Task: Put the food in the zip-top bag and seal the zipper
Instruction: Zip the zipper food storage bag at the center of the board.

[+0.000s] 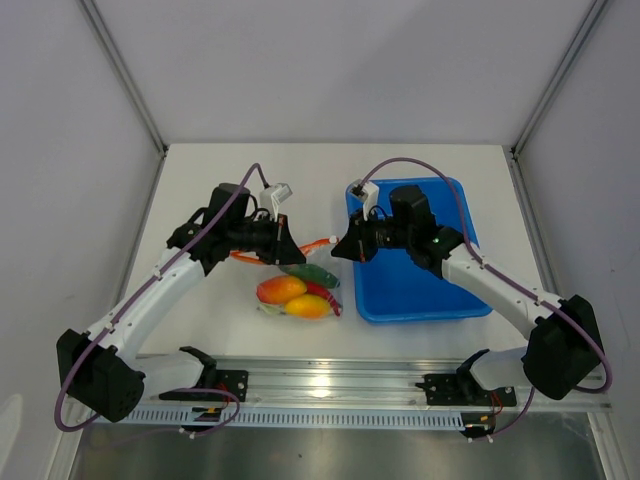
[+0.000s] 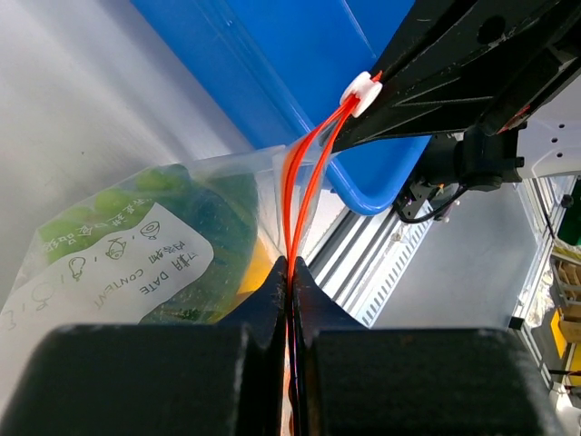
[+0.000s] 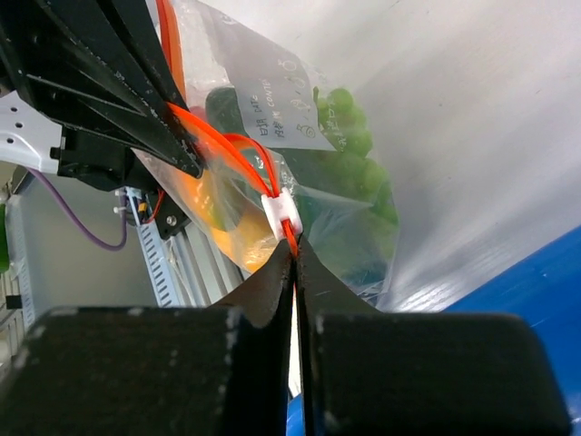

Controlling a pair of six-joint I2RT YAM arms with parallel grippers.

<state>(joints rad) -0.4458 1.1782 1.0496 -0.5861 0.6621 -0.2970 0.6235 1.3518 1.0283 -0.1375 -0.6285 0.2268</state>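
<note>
At the left gripper [image 2: 290, 271] we note both black fingers pressed tight together, pinching the thin red-orange zipper [image 2: 307, 182] of the clear, crinkly zip-top bag [image 2: 100, 272]. From that pinch the strip runs off as two strands, slightly apart, that meet at a small white plastic slider [image 2: 363, 91].

On the right gripper [image 3: 292, 251] the fingers are likewise closed, nipping the same strip just behind the slider, which touches their tips. Seen from above, the two grippers face each other, left one on the left, right one on the right, with the bag's mouth stretched between them above the white table [image 1: 200, 190].

The rest of the bag sags from the strip toward the near side and rests on the table, just left of the blue rectangular plastic tray [image 1: 420, 285].

Inside we make out:
- a cluster of green grapes [image 3: 356, 136]
- a smooth orange-yellow mango [image 3: 227, 222]
- a dark green piece too pressed against the plastic to name

A white label with printed text sits on the bag's face.

The right arm reaches in over the tray's left half.
</note>
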